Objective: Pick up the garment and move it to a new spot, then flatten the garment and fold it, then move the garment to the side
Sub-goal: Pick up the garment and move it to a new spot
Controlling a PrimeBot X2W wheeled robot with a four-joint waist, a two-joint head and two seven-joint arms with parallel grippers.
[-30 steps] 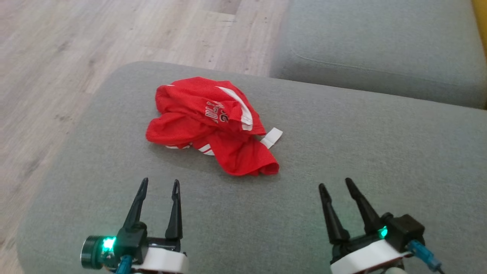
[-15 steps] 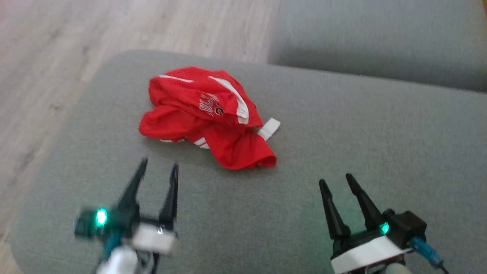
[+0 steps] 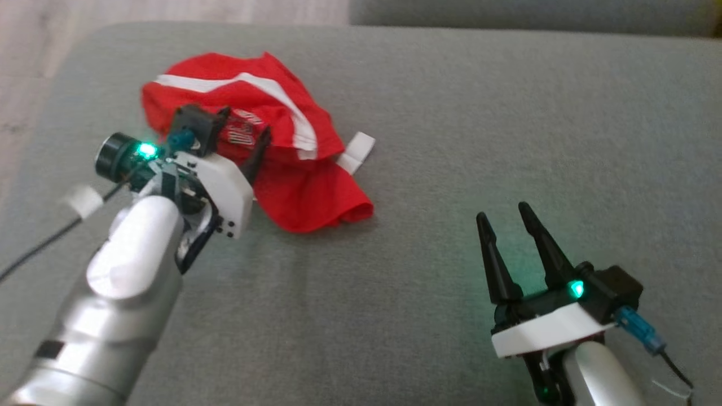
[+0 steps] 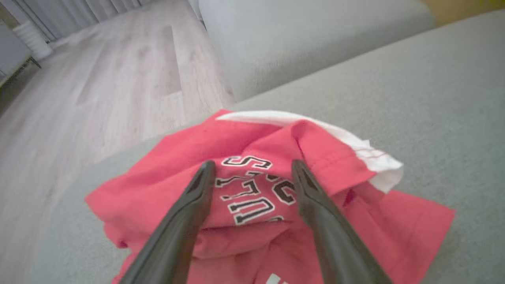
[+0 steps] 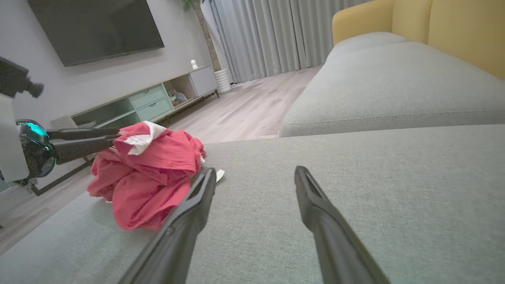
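The garment (image 3: 293, 186) is a crumpled red jersey with white stripes and black-and-white lettering, lying on the left part of the grey sofa cushion (image 3: 451, 141). My left gripper (image 3: 245, 127) is open over its top. In the left wrist view the left gripper (image 4: 251, 165) has its two fingers on either side of the lettering on the garment (image 4: 158, 165); I cannot tell whether they touch the cloth. My right gripper (image 3: 501, 213) is open above bare cushion, to the right of the garment and apart from it. In the right wrist view the garment (image 5: 158, 157) lies left of the right gripper (image 5: 254, 170), with the left gripper (image 5: 116, 137) at its top.
The cushion's rounded left edge drops to a pale wood floor (image 3: 22, 56). A second grey cushion (image 3: 507, 11) lies beyond a gap. In the right wrist view I see a yellow sofa back (image 5: 453, 35), a low cabinet (image 5: 150, 102) and a wall screen (image 5: 98, 27).
The head camera has tilted down and closer. My left arm has reached forward from the cushion's near side to over the garment. Both grippers have stayed open.
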